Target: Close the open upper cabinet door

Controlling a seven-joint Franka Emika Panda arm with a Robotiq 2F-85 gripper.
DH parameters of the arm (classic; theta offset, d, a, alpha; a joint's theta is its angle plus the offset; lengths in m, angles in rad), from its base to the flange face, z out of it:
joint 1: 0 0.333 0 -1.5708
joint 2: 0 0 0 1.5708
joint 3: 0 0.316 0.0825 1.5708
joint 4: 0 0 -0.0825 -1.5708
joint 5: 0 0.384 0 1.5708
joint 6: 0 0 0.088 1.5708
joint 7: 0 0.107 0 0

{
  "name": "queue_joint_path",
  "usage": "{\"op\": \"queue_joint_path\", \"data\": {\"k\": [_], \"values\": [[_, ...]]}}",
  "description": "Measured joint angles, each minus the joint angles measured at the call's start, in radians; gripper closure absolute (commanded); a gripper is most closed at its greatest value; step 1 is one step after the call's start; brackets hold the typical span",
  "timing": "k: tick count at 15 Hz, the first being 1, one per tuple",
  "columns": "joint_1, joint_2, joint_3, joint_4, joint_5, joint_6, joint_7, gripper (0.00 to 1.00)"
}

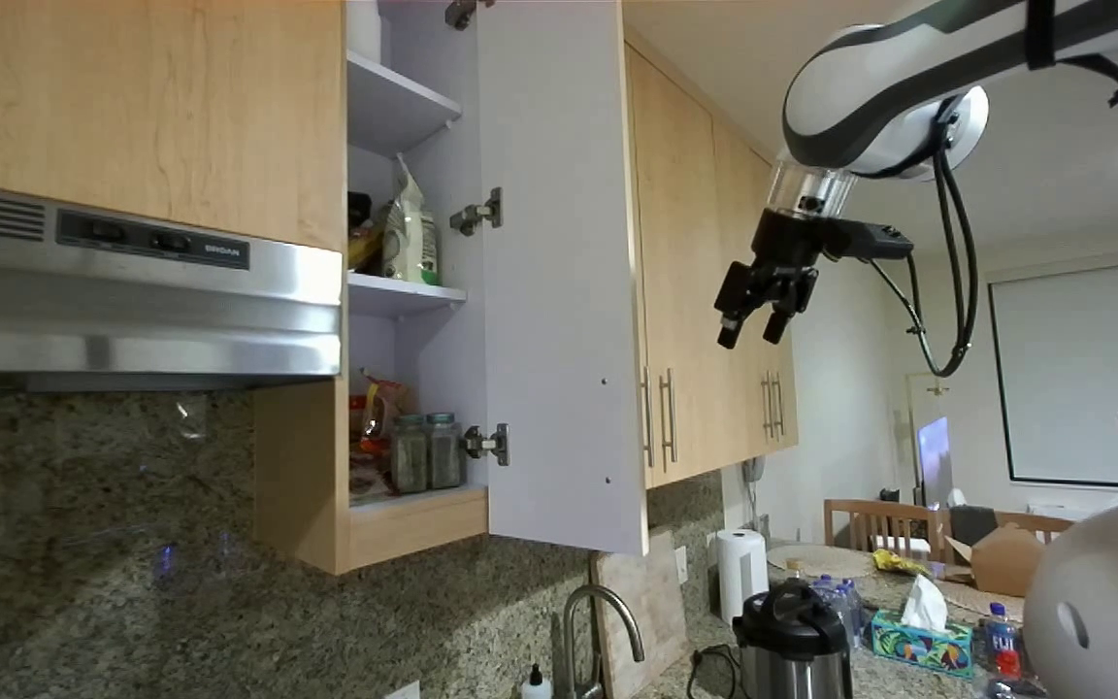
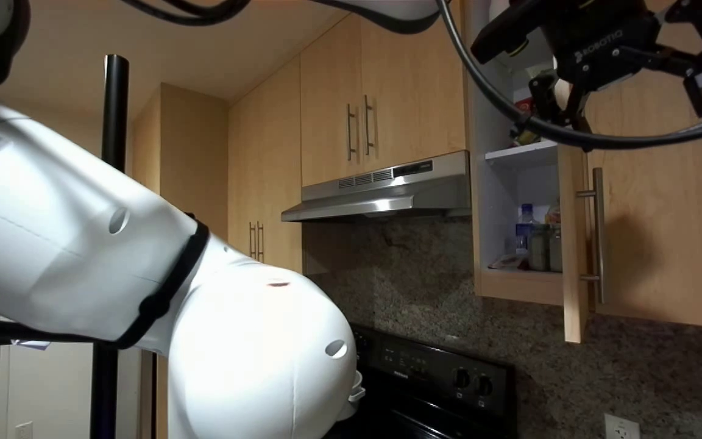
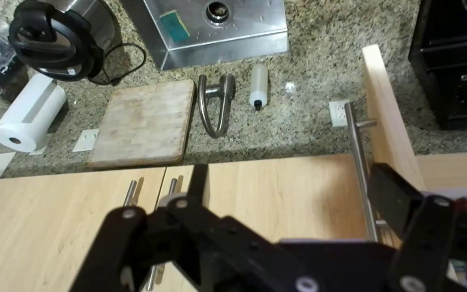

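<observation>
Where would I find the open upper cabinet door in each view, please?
In an exterior view, the upper cabinet door is near the centre, white inner face showing.
In an exterior view, the upper cabinet door is at right, nearly edge-on.
In the wrist view, the upper cabinet door is at right, bar handle to its left.
Shared landmark: the speckled stone backsplash shows in all three views.

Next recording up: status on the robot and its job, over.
Black two-fingered gripper open, holding nothing. Tall, flat, light maple-wood upper cabinet door standing open. Contact between them unclear. No object seen blocking its closing swing.
</observation>
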Motion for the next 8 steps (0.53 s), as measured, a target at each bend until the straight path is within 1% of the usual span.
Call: {"op": "queue_joint_path", "data": {"k": [2, 5, 8], "values": [[-0.006, 0.0, 0.0, 0.001, 0.018, 0.088, 0.037, 0.0], [0.001, 0.007, -0.001, 0.001, 0.051, 0.263, 0.051, 0.0], [0.032, 0.038, -0.001, 0.002, 0.093, 0.39, 0.051, 0.0]]}}
